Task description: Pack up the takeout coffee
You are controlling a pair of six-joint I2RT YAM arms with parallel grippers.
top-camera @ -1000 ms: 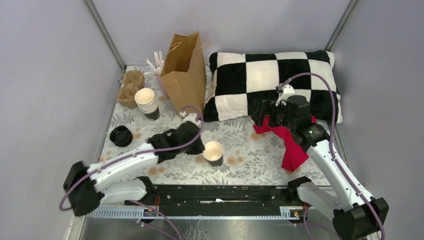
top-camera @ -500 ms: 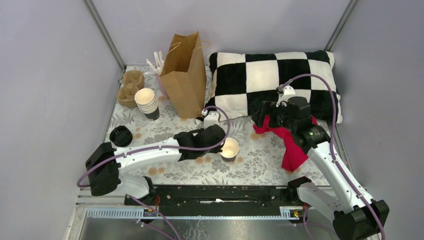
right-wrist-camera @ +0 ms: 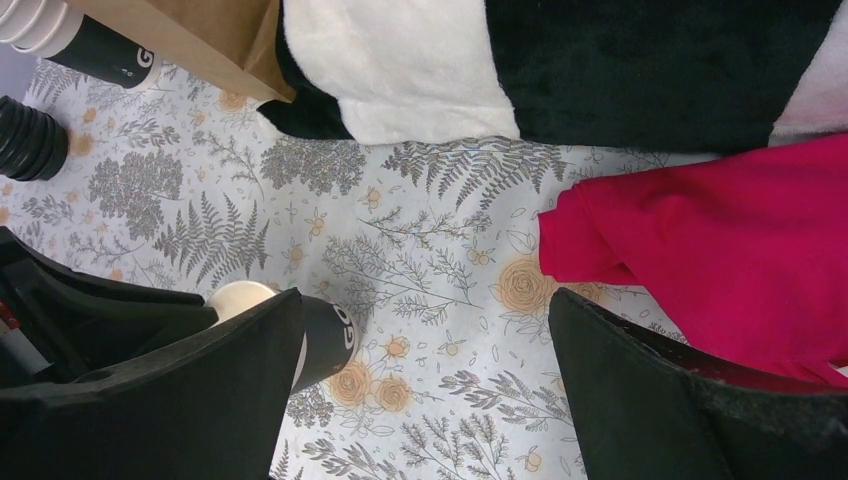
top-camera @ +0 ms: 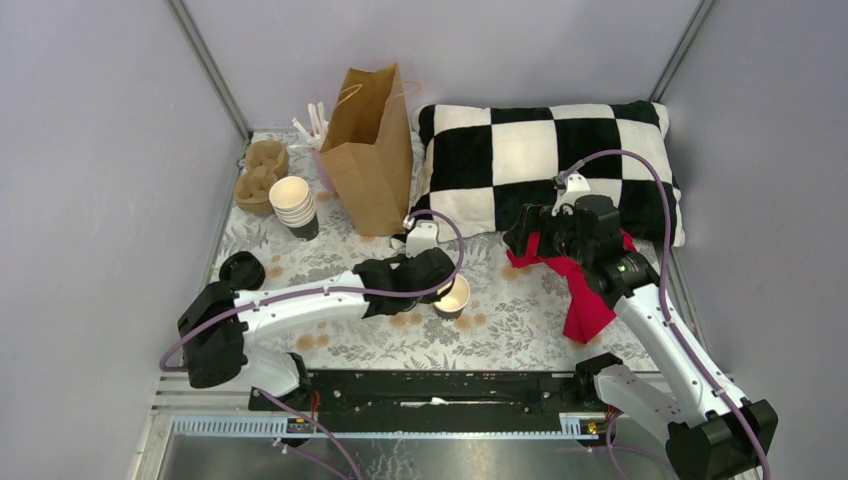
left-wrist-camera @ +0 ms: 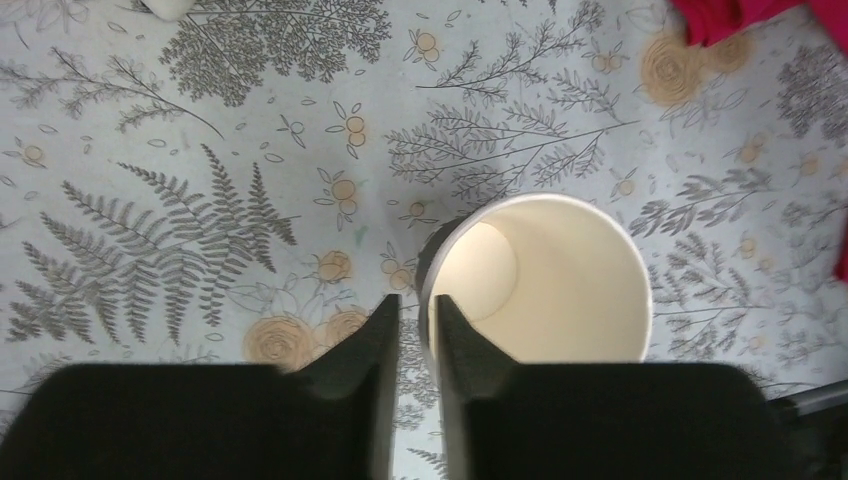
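- Seen from above, the left gripper (top-camera: 438,290) covers the far-left edge of the takeout cup (top-camera: 456,298). This view does not tell how the fingers meet the cup.
- The left wrist camera shows it better. The two black fingers (left-wrist-camera: 378,342) stand only a little apart, one outside the cup's wall and one over the white inside, with the rim between them. A thin strip of tablecloth (left-wrist-camera: 200,150) shows in the gap. I cannot tell if they pinch the wall or not.
- Only the right wrist camera shows the cup's black side, with a white letter on it. The cup stands upright with its top open.
- The cup is on the tablecloth, about in the middle of the table. It is in front of the brown paper bag (top-camera: 370,150) and well apart from the stack of cups (top-camera: 292,208) and the black lids (top-camera: 241,270) at the left.
- The right gripper (right-wrist-camera: 425,300) has its jaws wide apart with nothing between them. It hangs above the tablecloth beside the red cloth (right-wrist-camera: 720,250), in front of the checked pillow (top-camera: 540,150).
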